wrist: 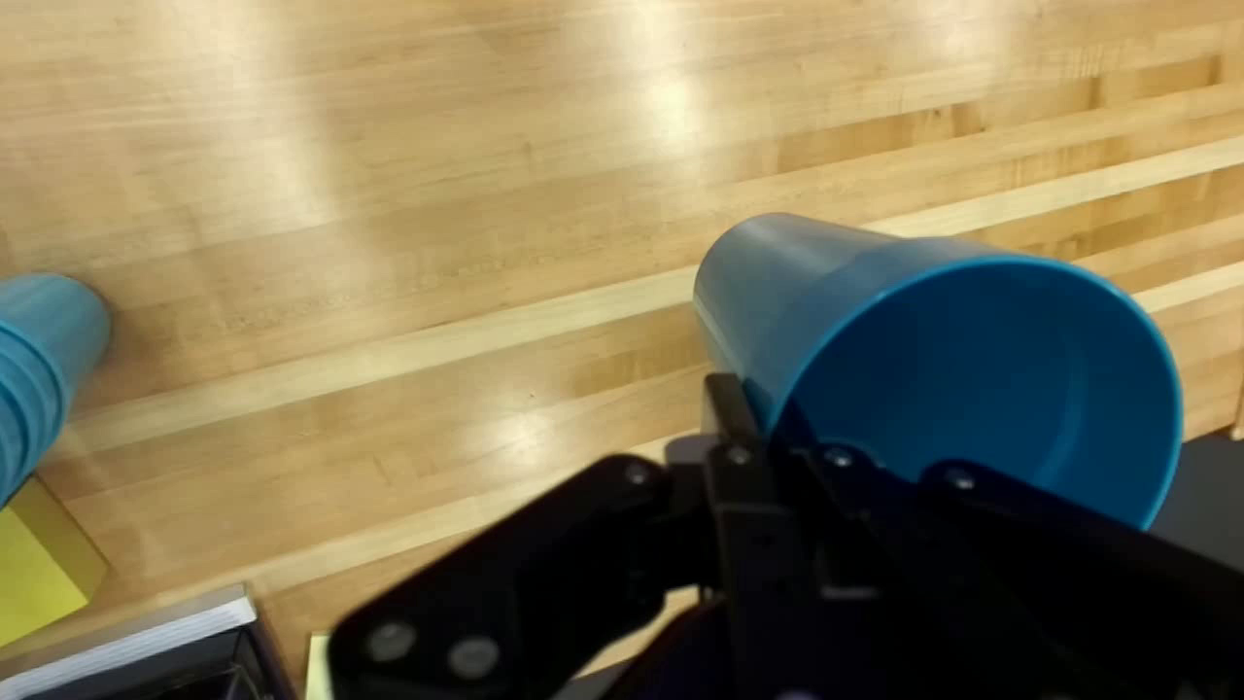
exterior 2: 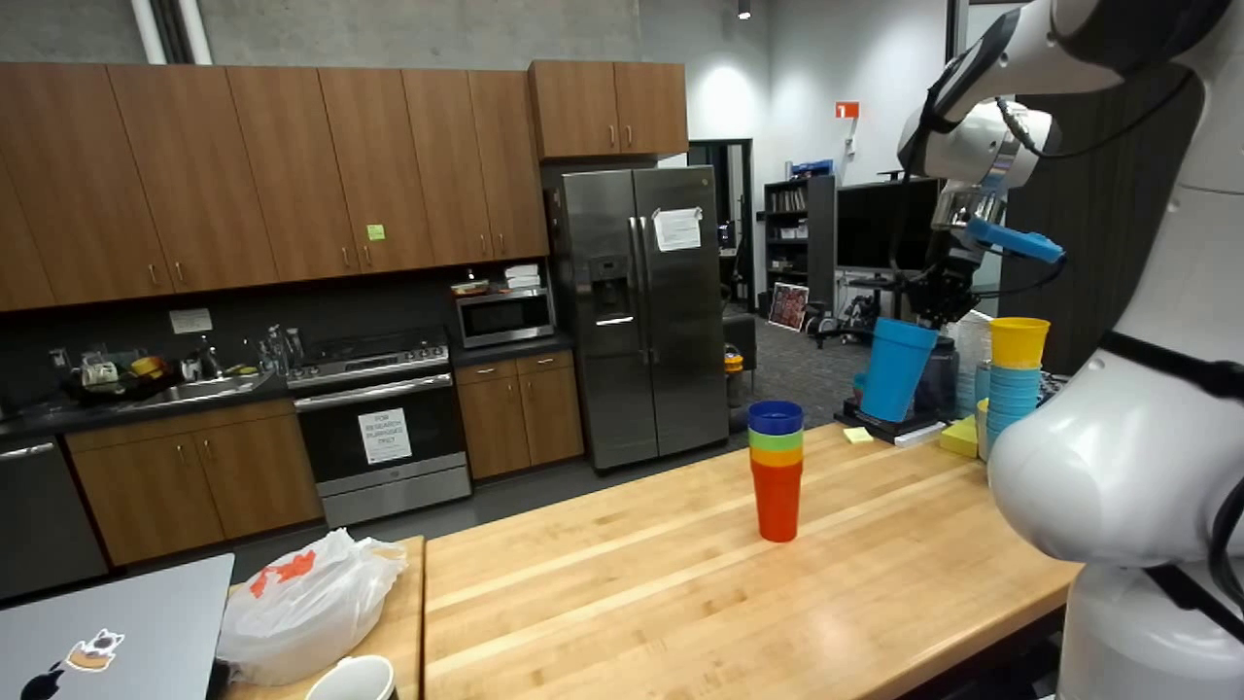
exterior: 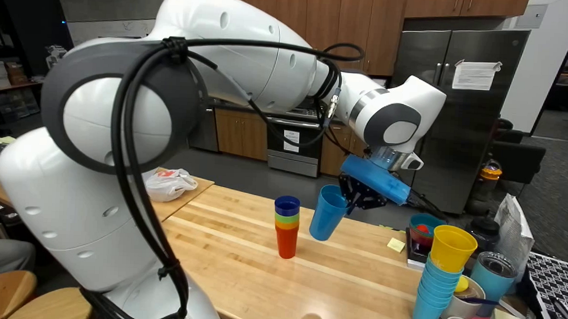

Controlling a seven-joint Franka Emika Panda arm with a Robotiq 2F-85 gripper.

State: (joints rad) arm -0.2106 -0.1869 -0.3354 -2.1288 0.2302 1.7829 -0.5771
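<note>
A blue cup (exterior: 328, 214) hangs tilted above the wooden table, its mouth up. My gripper (wrist: 763, 413) is shut on its wall at the rim; one finger lies outside the cup and the other reaches inside. Both exterior views show the blue cup (exterior 2: 896, 371) held off the tabletop. Beside it, a stack of nested cups (exterior: 287, 239) stands upright on the table, red at the bottom, then orange, green and dark blue at the top. At the table's far end is a taller stack of light blue cups (exterior: 434, 293) with a yellow cup (exterior: 453, 246) on top.
Around the light blue stack are a tumbler (exterior: 492, 279), bowls (exterior: 423, 230) and a checkered board (exterior: 559, 282). A yellow sticky note (exterior: 396, 245) lies on the table (exterior: 355, 287). A white plastic bag (exterior 2: 301, 612) and a laptop (exterior 2: 117, 632) sit at the opposite end.
</note>
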